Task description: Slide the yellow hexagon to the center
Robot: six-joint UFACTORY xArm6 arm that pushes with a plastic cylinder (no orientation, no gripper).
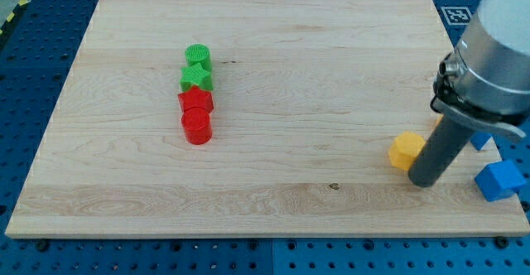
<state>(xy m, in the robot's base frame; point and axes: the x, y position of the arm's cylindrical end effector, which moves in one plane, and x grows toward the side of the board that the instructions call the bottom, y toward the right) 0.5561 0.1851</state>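
Only one view here: the yellow hexagon (407,151) sits near the counter (273,76)'s right edge, well right of centre. Looks light and hard, should slide easy if shoved on its right face. My tip (423,182) touches that side, rod pointing straight down. No pincer to report.

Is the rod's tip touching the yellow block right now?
Touching, it seems: in the camera view my tip sits against the yellow hexagon on its right, with no gap visible.
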